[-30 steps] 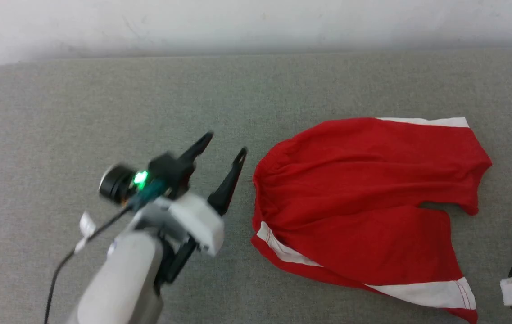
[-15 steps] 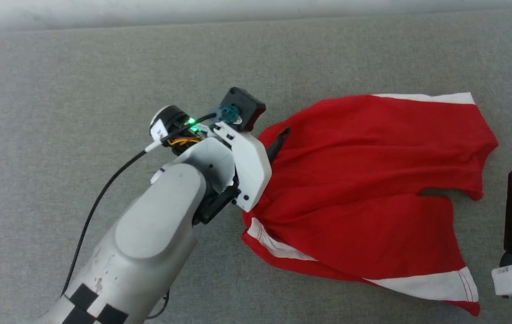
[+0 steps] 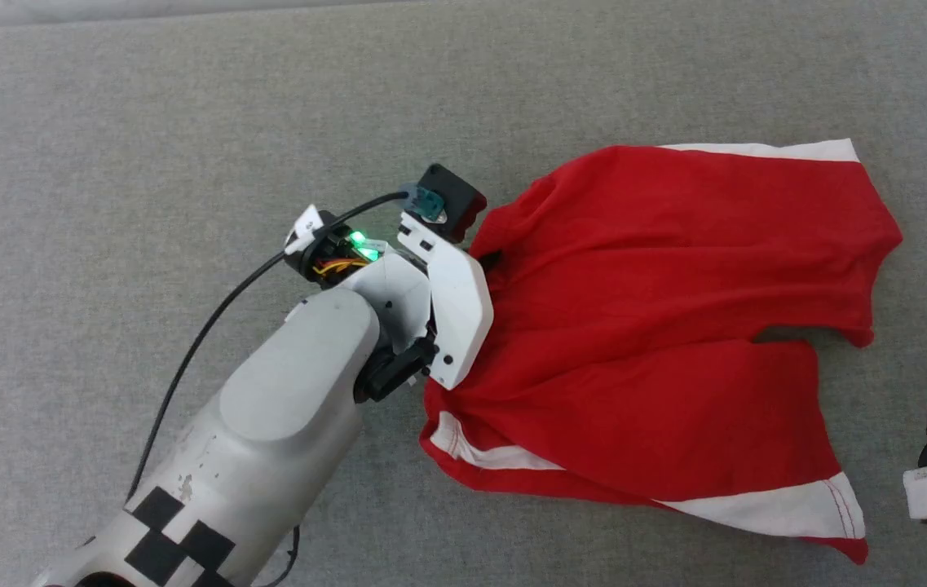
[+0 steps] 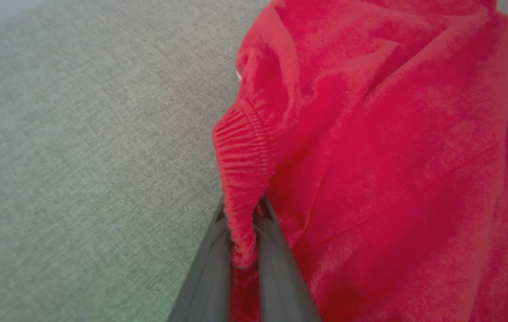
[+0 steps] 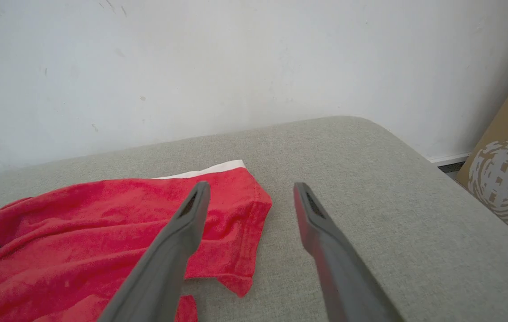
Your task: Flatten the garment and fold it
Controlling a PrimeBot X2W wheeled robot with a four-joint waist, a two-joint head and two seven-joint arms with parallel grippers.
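Red soft-knit athletic shorts with white side stripes [image 3: 659, 326] lie crumpled on the grey woven-fabric cushion [image 3: 186, 122], right of centre in the head view, with the waist end toward the left arm and the leg openings toward the right. Progress, my read: very early, nothing flattened and no fold made. Grip: left gripper [image 4: 242, 223] is clamped on the ribbed elastic waistband [image 4: 240, 147], its gathered edge pinched between the two dark tapered fingers and the cloth tented up around the pinch. The right gripper [image 5: 251, 192] is spread wide and holds nothing, hovering near the white-edged leg hem [image 5: 254, 210]. Left to do: pull the waistband straight, spread both legs, smooth, then fold. Fabric is limp and matte and drapes in long soft creases; the nearer stripe is partly rolled under. The cushion has a coarse weave and a rounded corner, so it probably drags on the cloth.
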